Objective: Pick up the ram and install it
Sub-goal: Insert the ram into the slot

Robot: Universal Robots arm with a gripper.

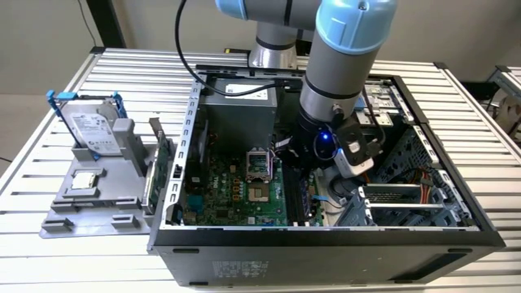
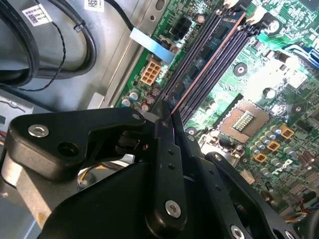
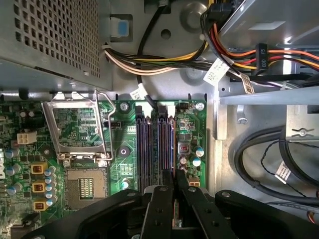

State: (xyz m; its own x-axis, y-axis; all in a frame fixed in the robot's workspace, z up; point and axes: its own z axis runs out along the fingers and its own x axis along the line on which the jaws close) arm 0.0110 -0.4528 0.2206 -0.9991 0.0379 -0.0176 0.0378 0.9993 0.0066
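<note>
claw [image 3: 174, 186]: down inside the open computer case [image 1: 456, 235], right over the memory slots [image 3: 155, 147]; fingers drawn close and pinching the ram, seen in both wrist views.
ram [image 2: 192, 84]: held edge-on between the fingers, a thin reddish-looking edge running out along the dark slots in the second wrist view; it looks lined up with one slot, low over it or just entering.
step in hand: seating the stick, as i judge it.
doing it well: keep the stick parallel to the slot and upright, not leaning toward the neighbouring slot; press straight down and evenly, so both ends go in together; end latches [image 2: 256, 17] need to be free to close.
nearby: empty processor socket [image 3: 85, 186] just beside the slots; cable bundle [image 3: 164, 62] well apart from them.
hard to make out: which of the slots it sits over; whether the lower edge already touches the slot floor; the near end of the stick is hidden behind the claw body.
exterior view: arm [image 1: 346, 55] blocks the slot area; hard drive [image 1: 91, 128] stands in the grey holder on the desk [image 1: 49, 262], outside the case.
</note>
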